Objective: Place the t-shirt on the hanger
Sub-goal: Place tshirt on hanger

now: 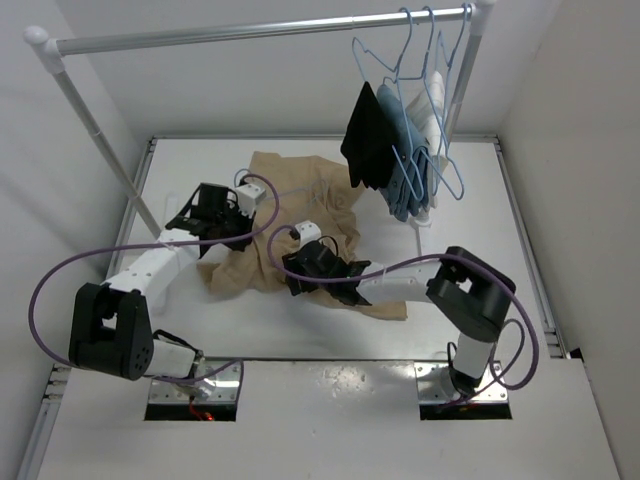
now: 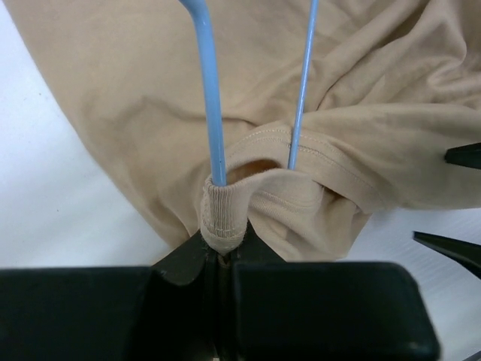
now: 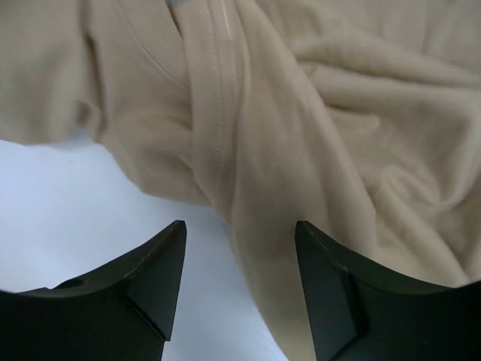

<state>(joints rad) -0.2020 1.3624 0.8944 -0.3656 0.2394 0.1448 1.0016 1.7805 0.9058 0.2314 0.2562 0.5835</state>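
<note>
The tan t-shirt [image 1: 300, 195] lies crumpled on the white table between the two arms. In the left wrist view its ribbed collar [image 2: 225, 214] is pinched in my left gripper [image 2: 223, 244], which is shut on it. Two pale-blue wires of the hanger [image 2: 211, 98] run down into the neck opening just above that grip. My right gripper [image 3: 240, 248] is open at the shirt's near edge, with a fold of the t-shirt [image 3: 285, 195] lying between its fingertips [image 3: 169, 248]. From above, the left gripper [image 1: 235, 215] is raised above the table and the right gripper [image 1: 300, 268] sits low on the cloth.
A white clothes rail [image 1: 250, 30] spans the back, and its slanted leg [image 1: 110, 160] comes down on the left. At its right end hang hangers bearing a black garment [image 1: 365, 140], a blue garment [image 1: 405, 165] and a white one. Bare table [image 1: 300, 330] lies near the arm bases.
</note>
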